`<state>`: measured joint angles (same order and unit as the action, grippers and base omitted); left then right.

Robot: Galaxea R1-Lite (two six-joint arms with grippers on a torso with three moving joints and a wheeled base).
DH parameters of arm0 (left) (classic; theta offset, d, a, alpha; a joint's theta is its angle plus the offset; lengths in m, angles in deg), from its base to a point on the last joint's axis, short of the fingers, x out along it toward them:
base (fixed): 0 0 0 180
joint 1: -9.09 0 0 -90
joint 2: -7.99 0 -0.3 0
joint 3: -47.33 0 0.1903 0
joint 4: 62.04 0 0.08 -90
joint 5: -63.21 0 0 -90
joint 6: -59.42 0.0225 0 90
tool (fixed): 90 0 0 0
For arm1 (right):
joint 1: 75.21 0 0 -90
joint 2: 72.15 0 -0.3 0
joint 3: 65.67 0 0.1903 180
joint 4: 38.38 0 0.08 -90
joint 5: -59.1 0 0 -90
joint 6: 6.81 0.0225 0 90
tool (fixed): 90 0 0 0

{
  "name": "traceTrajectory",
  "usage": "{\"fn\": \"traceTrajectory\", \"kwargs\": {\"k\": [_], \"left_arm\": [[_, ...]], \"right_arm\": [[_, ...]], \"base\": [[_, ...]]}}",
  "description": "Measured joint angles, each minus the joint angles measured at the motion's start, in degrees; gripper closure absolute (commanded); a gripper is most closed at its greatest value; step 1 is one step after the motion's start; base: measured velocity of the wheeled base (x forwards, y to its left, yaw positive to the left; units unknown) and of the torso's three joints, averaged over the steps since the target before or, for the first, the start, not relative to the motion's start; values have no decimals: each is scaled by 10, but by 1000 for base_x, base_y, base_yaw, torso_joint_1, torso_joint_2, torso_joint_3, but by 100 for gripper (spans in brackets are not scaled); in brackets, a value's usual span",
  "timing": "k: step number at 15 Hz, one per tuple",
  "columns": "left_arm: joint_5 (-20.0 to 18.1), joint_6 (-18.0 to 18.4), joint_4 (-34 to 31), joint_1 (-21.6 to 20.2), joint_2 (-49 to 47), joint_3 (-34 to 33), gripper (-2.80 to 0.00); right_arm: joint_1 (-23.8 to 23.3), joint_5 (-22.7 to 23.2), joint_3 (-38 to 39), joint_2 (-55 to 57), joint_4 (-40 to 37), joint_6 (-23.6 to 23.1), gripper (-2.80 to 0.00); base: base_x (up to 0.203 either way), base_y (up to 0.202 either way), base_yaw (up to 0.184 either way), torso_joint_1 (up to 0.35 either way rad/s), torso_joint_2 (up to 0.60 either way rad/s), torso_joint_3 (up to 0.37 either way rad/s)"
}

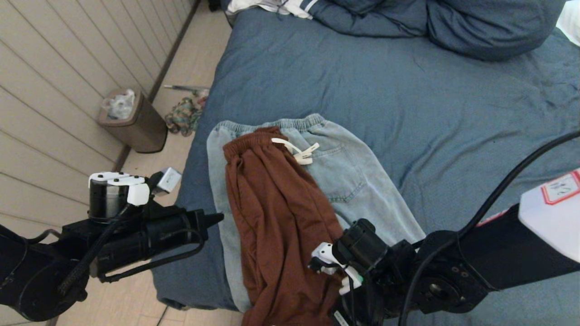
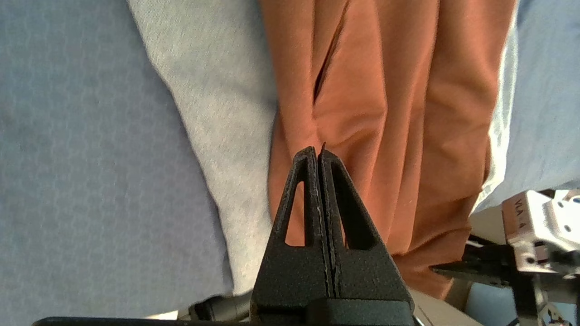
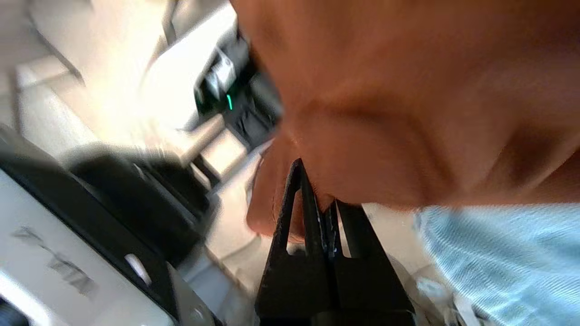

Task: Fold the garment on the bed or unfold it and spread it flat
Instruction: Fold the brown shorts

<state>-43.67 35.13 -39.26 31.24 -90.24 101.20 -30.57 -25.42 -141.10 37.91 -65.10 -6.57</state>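
A rust-brown garment [image 1: 276,213] with a white drawstring lies lengthwise on light blue denim trousers [image 1: 349,167], near the front left corner of the bed [image 1: 430,113]. My right gripper [image 3: 317,188] is shut on the brown garment's [image 3: 385,113] lower edge at the bed's front edge; the cloth is pinched between its fingers. Its wrist [image 1: 362,258] hides the fingers in the head view. My left gripper [image 1: 219,218] is shut and holds nothing. It hovers beside the bed's left side, with its tip [image 2: 318,151] at the denim's left edge.
Bunched blue bedding [image 1: 453,22] and a white cloth [image 1: 272,7] lie at the far end of the bed. On the floor to the left, by the panelled wall, stand a brown waste bin [image 1: 133,120] and a colourful bundle [image 1: 183,115].
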Motion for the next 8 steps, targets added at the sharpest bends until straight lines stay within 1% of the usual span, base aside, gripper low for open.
{"fn": "traceTrajectory", "kwargs": {"k": [2,5,7,8], "left_arm": [[0,0,1,0,0,-1,0],[0,0,2,0,-3,-1,0],[0,0,2,0,-4,-1,0],[0,0,2,0,-4,-1,0]], "right_arm": [[2,0,-39,-12,1,30,0],[0,-2,-68,-15,1,46,0],[-1,-5,-66,-13,0,47,0],[-3,-5,-61,-13,1,47,-280]], "base": [[0,0,0,0,0,0],[0,0,0,0,0,0],[0,0,0,0,0,0],[0,0,0,0,0,0]]}}
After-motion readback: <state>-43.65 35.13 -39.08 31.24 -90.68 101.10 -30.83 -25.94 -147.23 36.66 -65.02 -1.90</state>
